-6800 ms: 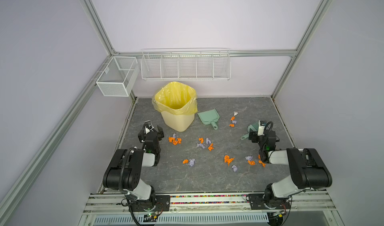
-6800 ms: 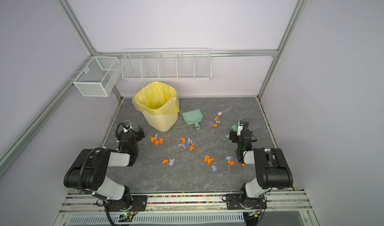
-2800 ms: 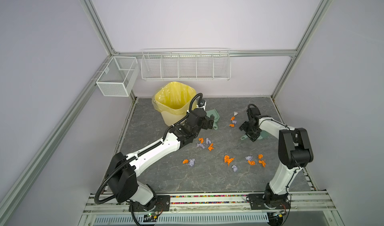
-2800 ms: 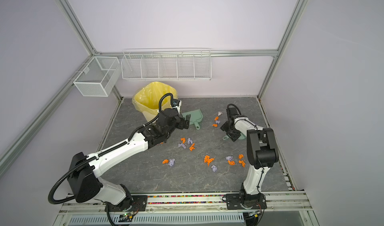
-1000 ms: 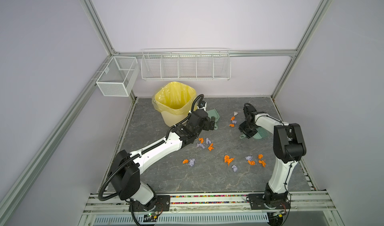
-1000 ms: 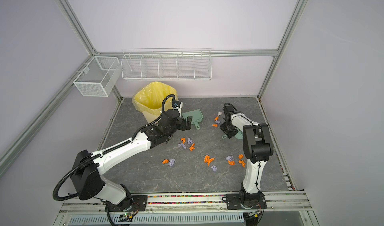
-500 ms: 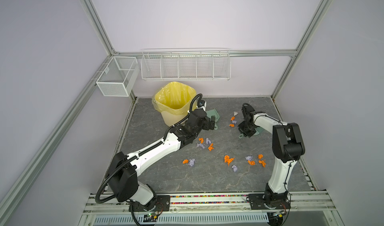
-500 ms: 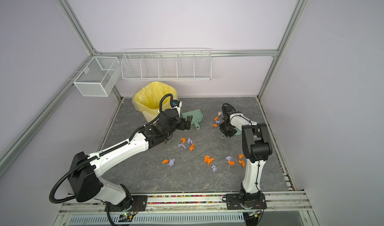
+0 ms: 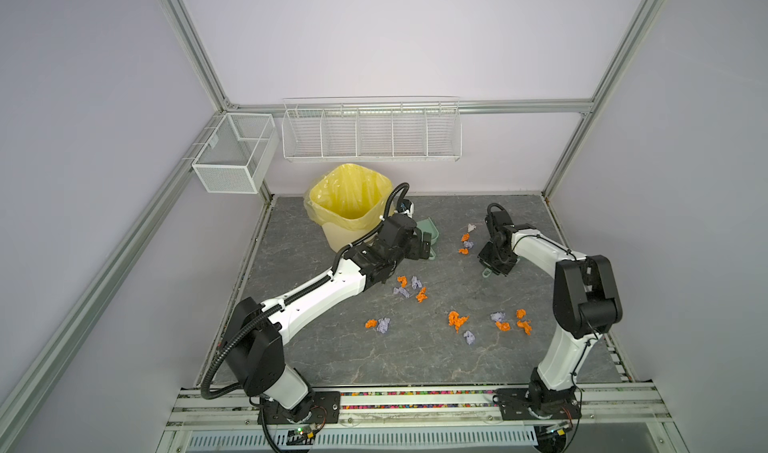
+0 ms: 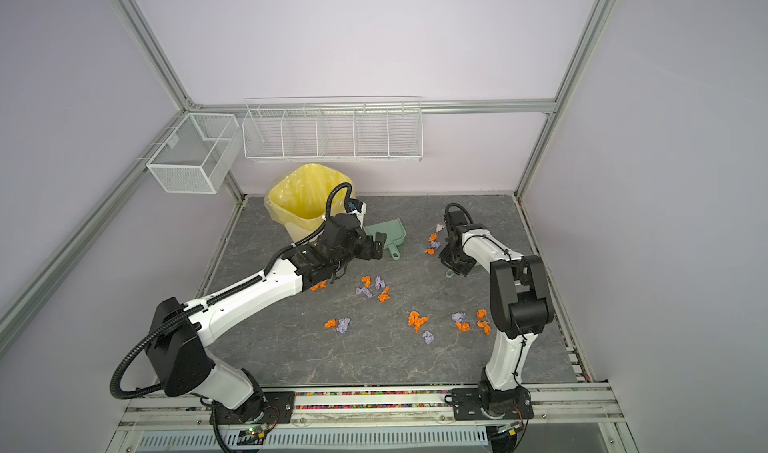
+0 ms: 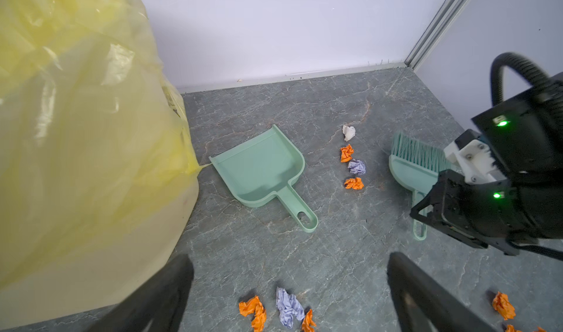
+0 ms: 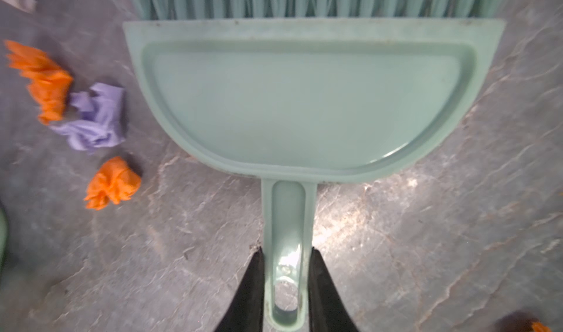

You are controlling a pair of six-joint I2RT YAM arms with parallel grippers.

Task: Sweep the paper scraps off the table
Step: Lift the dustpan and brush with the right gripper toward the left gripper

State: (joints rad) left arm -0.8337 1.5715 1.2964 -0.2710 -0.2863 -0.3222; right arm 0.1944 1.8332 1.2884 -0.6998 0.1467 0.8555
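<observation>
Orange and lavender paper scraps point(image 9: 409, 289) point(image 10: 374, 289) lie in small clusters across the grey table point(image 9: 332, 347). A mint-green brush point(image 12: 304, 102) point(image 11: 414, 169) lies flat at the back right. My right gripper point(image 12: 288, 269) point(image 9: 494, 264) is shut on its handle, one black finger on each side. A few scraps point(image 12: 91, 123) point(image 9: 465, 241) lie just beside the brush head. My left gripper point(image 11: 288, 260) point(image 10: 374, 245) hangs open and empty above the table. It is just short of the handle of the mint-green dustpan point(image 11: 262, 169) point(image 10: 388, 232).
A bin with a yellow bag point(image 9: 351, 199) point(image 11: 76, 132) stands at the back left, close to my left wrist and the dustpan. One white wire basket hangs on the back wall and one on the left wall. Aluminium posts edge the table.
My right gripper's jaws have closed onto the brush handle. My left arm has stayed almost still by the dustpan, jaws wide.
</observation>
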